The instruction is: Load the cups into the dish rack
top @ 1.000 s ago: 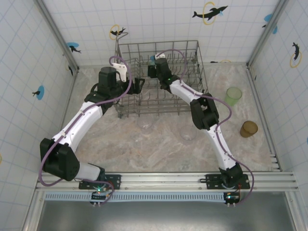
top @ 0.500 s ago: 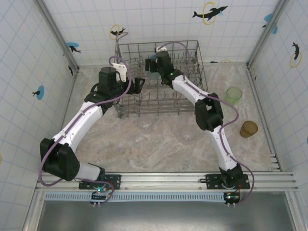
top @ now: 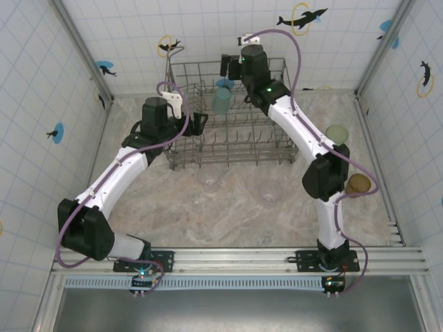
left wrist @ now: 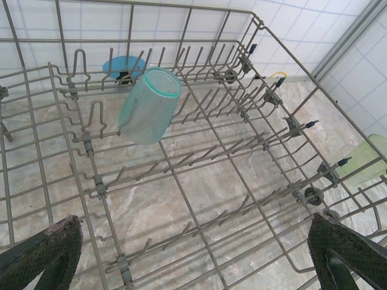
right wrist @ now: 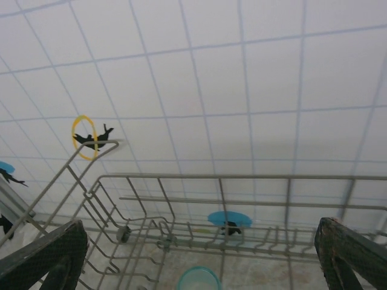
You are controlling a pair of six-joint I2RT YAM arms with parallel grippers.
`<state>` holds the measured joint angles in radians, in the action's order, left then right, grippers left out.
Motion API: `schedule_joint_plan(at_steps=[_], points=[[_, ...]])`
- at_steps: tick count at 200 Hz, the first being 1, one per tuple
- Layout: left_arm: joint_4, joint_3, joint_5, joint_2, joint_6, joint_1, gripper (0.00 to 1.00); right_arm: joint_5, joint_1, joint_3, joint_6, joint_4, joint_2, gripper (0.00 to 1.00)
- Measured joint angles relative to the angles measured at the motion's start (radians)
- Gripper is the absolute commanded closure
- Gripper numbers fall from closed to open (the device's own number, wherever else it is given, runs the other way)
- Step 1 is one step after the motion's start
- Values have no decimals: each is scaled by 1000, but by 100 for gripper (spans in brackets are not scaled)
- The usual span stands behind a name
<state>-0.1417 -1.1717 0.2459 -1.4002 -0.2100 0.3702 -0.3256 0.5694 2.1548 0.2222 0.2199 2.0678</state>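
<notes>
Both pairs of jaws are spread wide and hold nothing: the left gripper [top: 201, 123] is at the left side of the dish rack [top: 197, 64] and points into it, and the right gripper [top: 227, 67] hangs above its far rim. One teal cup [left wrist: 148, 106] is already inside the rack, in the far middle part, leaning tilted against the upright tines [left wrist: 208, 99] and touching no finger. It looks like thin plastic with a slightly frosted skin and a paler ring at the mouth. I judge it very light, stiff enough to keep its shape but ready to bend if squeezed hard, and rather slippery. The other cups wait on the table [top: 235, 214]: clear cups [top: 210, 181] just in front of the rack, a green cup [top: 336, 137] to the right of it, and an amber cup [top: 358, 185] nearer to the right edge. They have the same round, slightly tapered form. I think a good hold is at the rim, one finger inside and one outside, or across the middle of the body. The clear ones are difficult to see against the marbled surface, so the aiming needs care. The rack is of rigid grey metal wire, with tall open sides and rows of thin tines, and a cup can easily tip between them.
</notes>
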Motion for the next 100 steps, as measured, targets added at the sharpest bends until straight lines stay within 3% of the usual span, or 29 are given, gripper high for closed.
schedule_joint_plan(at_steps=[50, 100], points=[[1, 1, -10, 17, 0, 0, 2, -33, -94, -244, 10, 108, -254, 0], [16, 21, -27, 18, 0, 0, 2, -19, -232, -452, 75, 218, -412, 0]])
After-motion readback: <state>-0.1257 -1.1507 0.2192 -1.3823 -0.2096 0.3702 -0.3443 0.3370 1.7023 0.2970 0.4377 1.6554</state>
